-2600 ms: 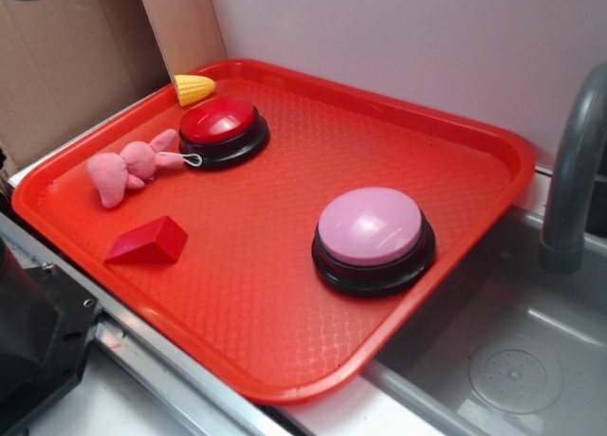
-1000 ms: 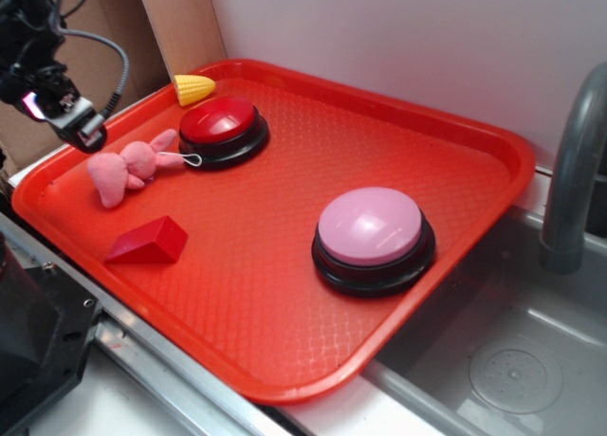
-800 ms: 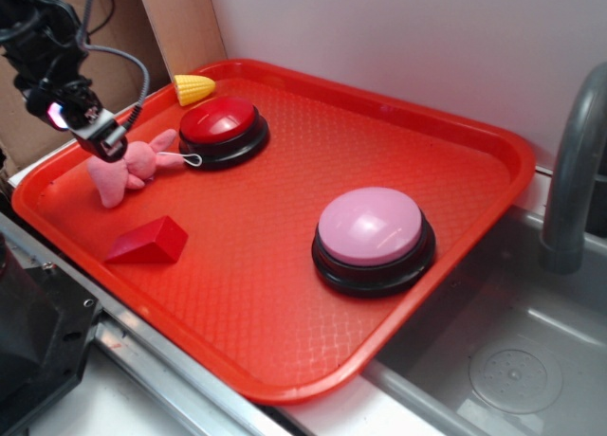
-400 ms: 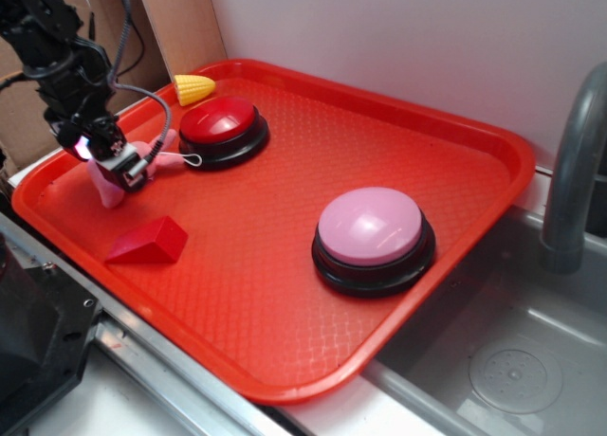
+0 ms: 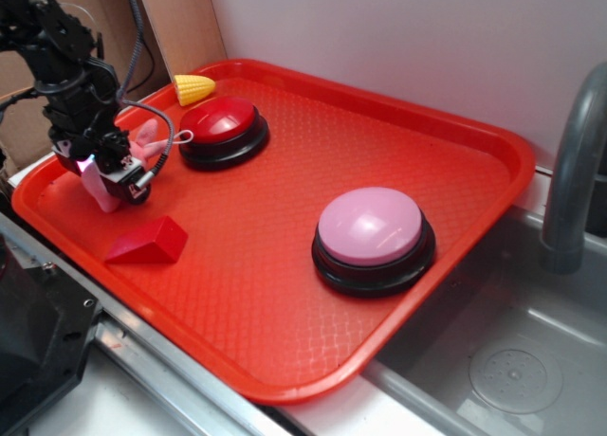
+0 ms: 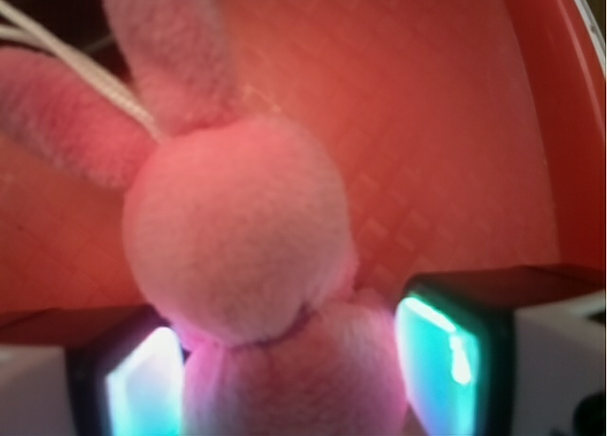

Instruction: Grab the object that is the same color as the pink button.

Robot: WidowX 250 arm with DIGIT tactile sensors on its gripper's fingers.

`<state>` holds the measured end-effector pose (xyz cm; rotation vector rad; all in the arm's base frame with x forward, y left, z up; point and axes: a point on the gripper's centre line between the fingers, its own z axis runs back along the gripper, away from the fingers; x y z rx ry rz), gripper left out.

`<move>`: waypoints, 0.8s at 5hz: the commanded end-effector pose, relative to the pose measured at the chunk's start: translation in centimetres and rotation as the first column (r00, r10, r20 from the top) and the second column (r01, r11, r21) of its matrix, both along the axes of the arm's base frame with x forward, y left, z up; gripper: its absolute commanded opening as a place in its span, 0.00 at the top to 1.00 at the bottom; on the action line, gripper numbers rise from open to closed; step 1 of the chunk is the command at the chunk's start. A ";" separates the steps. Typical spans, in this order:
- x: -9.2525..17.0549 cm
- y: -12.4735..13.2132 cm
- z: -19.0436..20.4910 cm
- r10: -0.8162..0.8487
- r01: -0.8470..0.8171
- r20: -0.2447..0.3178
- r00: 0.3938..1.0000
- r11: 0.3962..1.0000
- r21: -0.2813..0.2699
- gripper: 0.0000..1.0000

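The small soft pink plush bunny (image 6: 237, 265) lay at the red plastic tray's (image 5: 285, 294) left end; the hand (image 5: 106, 175), spread, straddled its body; light and squashy, best pinched below the head.

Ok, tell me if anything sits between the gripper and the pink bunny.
Nothing visible does. In the wrist view the gripper has a finger on each side of the pink bunny, below its head, with no other object between. The red wedge lies apart, nearer the tray's front edge.
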<state>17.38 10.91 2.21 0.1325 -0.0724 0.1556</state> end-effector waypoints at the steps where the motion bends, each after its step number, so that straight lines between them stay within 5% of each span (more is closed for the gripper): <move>1: 0.7 -1.1 3.7 0.060 -0.060 0.042 0.997 0.998 -0.010 1.00; 3: 1.5 -6.5 10.1 0.061 -0.046 0.081 0.995 0.983 -0.175 1.00; 4: 2.2 -10.0 12.5 0.003 0.011 0.085 0.996 0.985 -0.172 1.00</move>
